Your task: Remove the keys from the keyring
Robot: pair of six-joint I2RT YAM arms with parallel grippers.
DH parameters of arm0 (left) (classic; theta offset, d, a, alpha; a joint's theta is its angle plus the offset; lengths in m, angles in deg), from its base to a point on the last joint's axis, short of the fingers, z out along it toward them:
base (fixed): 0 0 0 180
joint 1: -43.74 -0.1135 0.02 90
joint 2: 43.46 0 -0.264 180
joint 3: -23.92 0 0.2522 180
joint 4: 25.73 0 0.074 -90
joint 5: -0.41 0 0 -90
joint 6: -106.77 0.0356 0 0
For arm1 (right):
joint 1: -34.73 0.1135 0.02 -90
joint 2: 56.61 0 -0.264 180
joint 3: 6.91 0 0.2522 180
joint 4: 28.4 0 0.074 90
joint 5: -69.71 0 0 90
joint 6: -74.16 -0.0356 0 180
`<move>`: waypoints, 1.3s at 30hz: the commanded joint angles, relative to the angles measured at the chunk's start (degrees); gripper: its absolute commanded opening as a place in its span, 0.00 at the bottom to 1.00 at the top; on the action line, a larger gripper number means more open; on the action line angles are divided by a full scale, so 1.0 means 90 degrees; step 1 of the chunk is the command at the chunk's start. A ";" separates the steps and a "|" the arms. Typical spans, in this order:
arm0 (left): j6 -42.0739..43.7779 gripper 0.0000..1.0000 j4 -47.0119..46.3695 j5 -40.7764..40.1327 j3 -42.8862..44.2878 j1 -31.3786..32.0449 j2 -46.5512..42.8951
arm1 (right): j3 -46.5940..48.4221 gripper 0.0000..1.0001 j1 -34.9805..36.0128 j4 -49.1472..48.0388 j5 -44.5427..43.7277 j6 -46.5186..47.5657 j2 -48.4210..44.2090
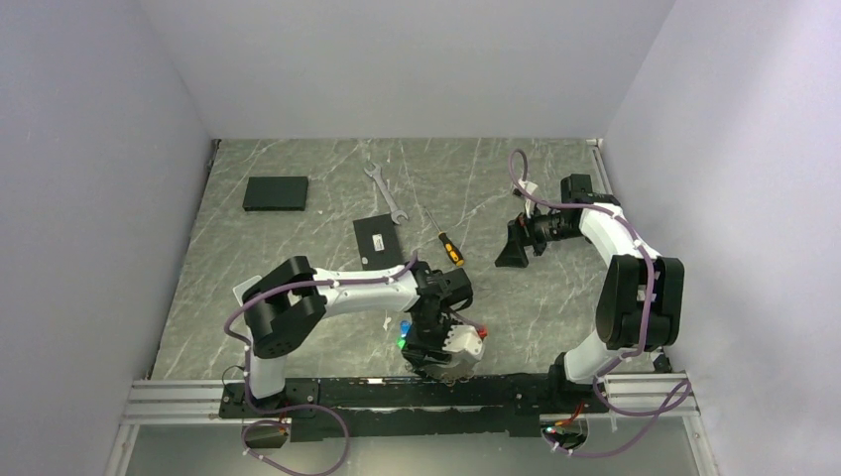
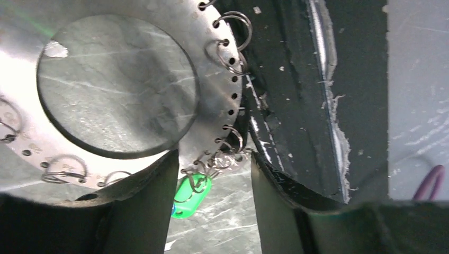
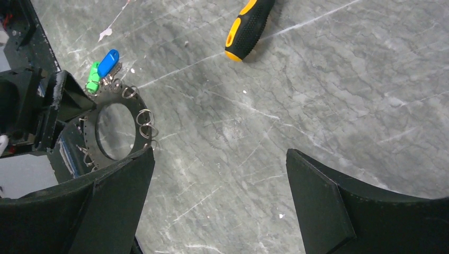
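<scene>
Finds the keyring (image 2: 214, 79) flat on the grey marble table (image 3: 328, 95), close to the front rail and beneath the left gripper (image 2: 213, 159). Shows small split rings threaded through holes along its rim. Has the keys (image 3: 108, 62) at the ring's edge, blue head beside green head, touching each other and linked to the rim by a short cluster of split rings. Sets the green head between the left fingers (image 2: 143, 211) in the left wrist view, lower in the picture than the cluster. Holds those jaws apart, with a clear gap only to the right of the green head, gripping nothing visible. Cannot tell whether the finger crossing the ring's rim presses on it or only hangs above. Puts the right gripper (image 3: 220, 153) well apart from the ring, over bare marble, jaws spread wide and empty. Shows a yellow-and-black screwdriver (image 3: 249, 26) lying beyond it, a silver spanner (image 1: 385, 190) farther back, and a black box (image 1: 377, 240) just beside the spanner's near end. Shows a tiny white scrap (image 3: 105, 33) near the blue head.
</scene>
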 commanded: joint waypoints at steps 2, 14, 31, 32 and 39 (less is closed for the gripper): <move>0.0141 0.53 -0.0593 -0.0743 -0.0114 0.0074 0.0035 | 0.0214 1.00 -0.0015 0.0142 0.0362 0.0211 -0.0255; -0.0351 0.50 -0.1630 -0.1956 -0.0432 -0.0255 0.0135 | 0.0180 1.00 -0.0034 0.0151 0.0371 0.0265 -0.0318; -0.0918 0.60 -0.1771 -0.1195 0.0161 -0.1619 -0.0174 | 0.0140 1.00 -0.0091 0.0086 0.0412 0.0212 -0.0327; -0.0984 0.61 -0.1717 -0.0950 0.0213 -0.1622 -0.0250 | 0.0137 1.00 -0.0093 0.0083 0.0418 0.0215 -0.0323; -0.0403 0.60 -0.1325 0.0029 0.0878 -0.1619 -0.0099 | 0.0196 1.00 -0.0143 0.0121 0.0477 0.0202 -0.0261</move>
